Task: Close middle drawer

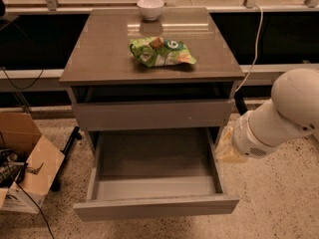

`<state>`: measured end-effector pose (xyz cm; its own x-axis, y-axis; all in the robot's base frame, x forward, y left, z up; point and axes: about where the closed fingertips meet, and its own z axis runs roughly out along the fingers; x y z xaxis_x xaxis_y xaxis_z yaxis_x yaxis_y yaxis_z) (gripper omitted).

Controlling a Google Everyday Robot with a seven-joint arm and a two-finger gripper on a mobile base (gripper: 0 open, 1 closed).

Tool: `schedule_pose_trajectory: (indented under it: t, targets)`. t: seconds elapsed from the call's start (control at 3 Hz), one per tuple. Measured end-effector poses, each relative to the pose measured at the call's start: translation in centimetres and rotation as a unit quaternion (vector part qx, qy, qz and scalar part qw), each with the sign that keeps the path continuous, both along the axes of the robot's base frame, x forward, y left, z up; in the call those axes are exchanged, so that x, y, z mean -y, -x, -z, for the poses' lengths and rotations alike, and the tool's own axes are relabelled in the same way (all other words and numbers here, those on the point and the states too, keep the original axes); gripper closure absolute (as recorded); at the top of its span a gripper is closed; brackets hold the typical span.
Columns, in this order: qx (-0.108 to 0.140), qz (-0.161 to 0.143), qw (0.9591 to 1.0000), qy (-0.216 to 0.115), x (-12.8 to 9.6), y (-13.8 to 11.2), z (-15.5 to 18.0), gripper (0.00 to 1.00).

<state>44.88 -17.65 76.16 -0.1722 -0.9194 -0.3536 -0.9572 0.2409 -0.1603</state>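
Middle drawer stood pulled far out, gripper at its right side

I saw the middle drawer point(155, 206) drawn well out of the grey-brown cabinet point(99, 59) toward the camera, its plain grey box interior bare and its flat front low in the view. The gripper point(227, 146), at the end of the thick white arm point(284, 116), was just beside the drawer's right side wall, near the cabinet's right front corner. I could not tell if it touched the wall, but it was closed. Above the open drawer, the upper drawer front point(152, 114) sat under a dark gap. On the cabinet top lay a crumpled green snack bag point(162, 52), and a white bowl point(150, 7) stood near the back edge. A cardboard box point(24, 158) was on the speckled floor point(279, 198) at the left.
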Motion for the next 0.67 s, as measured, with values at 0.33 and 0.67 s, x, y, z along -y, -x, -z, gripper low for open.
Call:
schedule_pose_trajectory:
  t: [0.33,0.67]
  targets:
    - [0.0,0.0,1.0,0.001,0.0,0.0,0.1,1.0]
    - [-0.024,0.016,0.9992,0.027,0.7,0.3,3.4,1.0]
